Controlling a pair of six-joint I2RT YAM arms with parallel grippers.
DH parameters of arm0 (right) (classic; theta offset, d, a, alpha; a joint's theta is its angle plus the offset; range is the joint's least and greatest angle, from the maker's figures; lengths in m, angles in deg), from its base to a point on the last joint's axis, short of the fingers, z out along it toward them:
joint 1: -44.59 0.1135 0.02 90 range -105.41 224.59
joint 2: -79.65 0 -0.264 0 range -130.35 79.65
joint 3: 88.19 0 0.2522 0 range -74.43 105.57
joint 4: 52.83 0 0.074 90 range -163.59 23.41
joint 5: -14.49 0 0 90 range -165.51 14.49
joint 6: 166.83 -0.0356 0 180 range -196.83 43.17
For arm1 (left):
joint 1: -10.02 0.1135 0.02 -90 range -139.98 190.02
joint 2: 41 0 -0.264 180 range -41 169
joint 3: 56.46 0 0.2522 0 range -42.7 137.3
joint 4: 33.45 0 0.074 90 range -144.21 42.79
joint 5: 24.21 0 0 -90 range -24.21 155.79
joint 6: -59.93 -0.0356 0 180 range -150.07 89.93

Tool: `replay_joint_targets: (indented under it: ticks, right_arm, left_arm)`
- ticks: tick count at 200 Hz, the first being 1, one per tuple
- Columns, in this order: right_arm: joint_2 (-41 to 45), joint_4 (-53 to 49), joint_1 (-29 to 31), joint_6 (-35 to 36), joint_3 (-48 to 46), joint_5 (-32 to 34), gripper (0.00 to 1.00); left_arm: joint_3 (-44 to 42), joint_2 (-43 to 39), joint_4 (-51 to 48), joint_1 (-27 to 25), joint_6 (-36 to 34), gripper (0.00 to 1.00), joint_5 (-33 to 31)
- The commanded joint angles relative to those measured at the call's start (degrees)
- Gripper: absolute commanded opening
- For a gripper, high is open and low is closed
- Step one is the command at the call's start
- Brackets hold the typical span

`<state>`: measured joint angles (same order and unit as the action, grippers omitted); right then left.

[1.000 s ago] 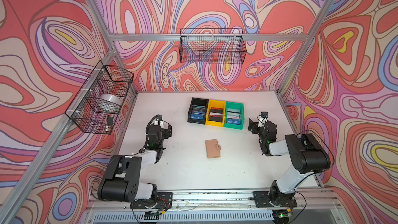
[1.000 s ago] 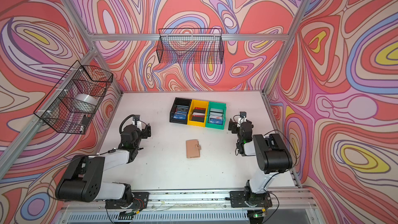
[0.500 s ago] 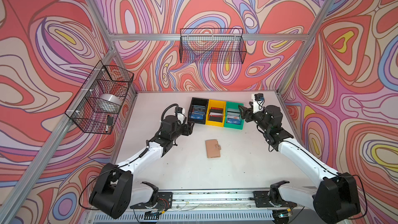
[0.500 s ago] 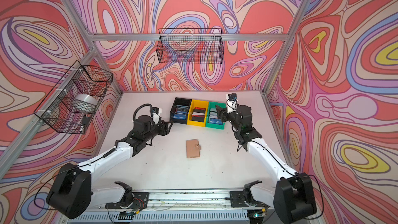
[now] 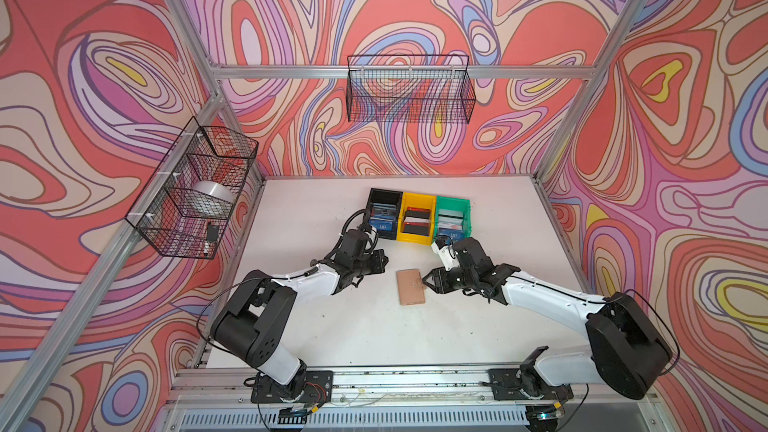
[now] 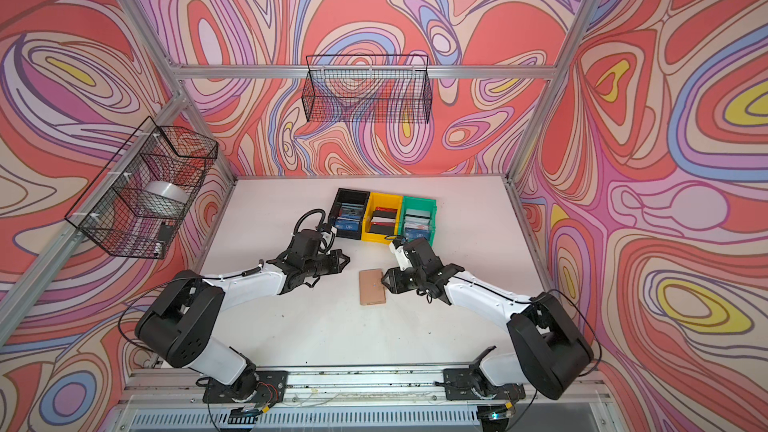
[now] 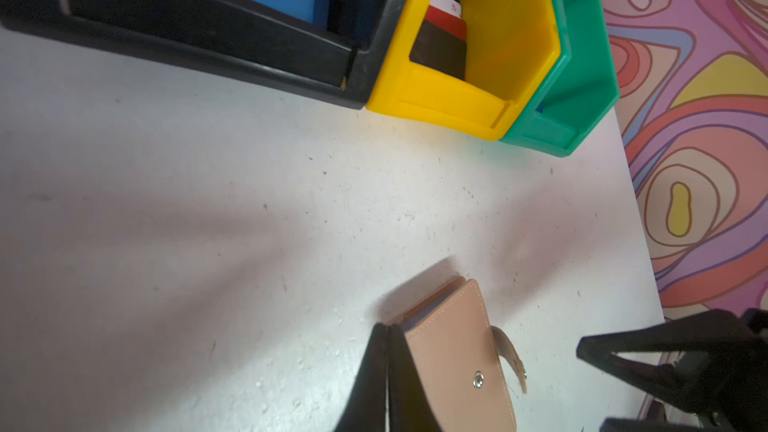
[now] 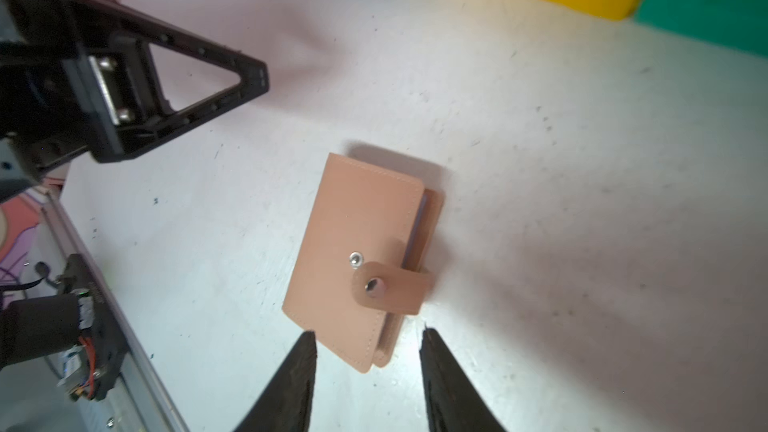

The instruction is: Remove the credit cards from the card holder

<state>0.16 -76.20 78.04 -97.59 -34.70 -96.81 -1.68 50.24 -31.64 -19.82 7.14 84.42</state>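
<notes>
- The card holder [image 5: 411,287] lies flat and closed on the white table [image 5: 332,326], in front of the row of bins [image 5: 413,238] and between the two arms.
- Its snap tab [image 8: 390,288] looks undone: the stud [image 8: 355,258] on the cover shows bare beside it, and the tab merely rests over the edge.
- The left gripper [image 7: 388,330] is clenched tight on nothing, joined tips poised at the holder's edge away from the tab. I cannot tell whether they touch it.
- The right gripper [image 5: 427,281] sits at the tab side, jaws parted, hovering above the table without pinching the holder.
- No credit cards show from the holder. Only a sliver of blue sleeve [image 8: 415,222] peeks out at the open edge.
- Step in hand, I'd judge: getting the cover open. Extraction has not begun.
- The next move calls for one arm to pin the lower half while the other lifts the top cover by the tab or free edge. It should go gently, as this light holder will probably slide.
</notes>
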Motion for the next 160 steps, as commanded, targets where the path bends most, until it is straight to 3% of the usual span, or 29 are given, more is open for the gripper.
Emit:
replay_joint_targets:
  ticks: [1,70,128,160]
  right_arm:
    - [-2.1,3.1,1.1,-1.6,0.9,-10.4,0.42]
    - [-7.6,8.6,3.4,-3.8,0.4,-15.0,0.40]
    - [-11.0,17.0,3.4,-8.6,-2.1,-7.9,0.40]
    - [-11.0,12.6,3.4,-8.7,-1.1,-0.4,0.39]
  left_arm:
    - [-1.1,2.7,8.5,-2.3,6.2,0.00,1.3]
    - [2.3,8.3,9.3,-5.5,7.9,0.00,2.0]
    - [2.0,9.8,10.7,-5.9,8.9,0.00,2.5]
    - [1.7,10.8,11.9,-7.4,10.4,0.00,2.2]
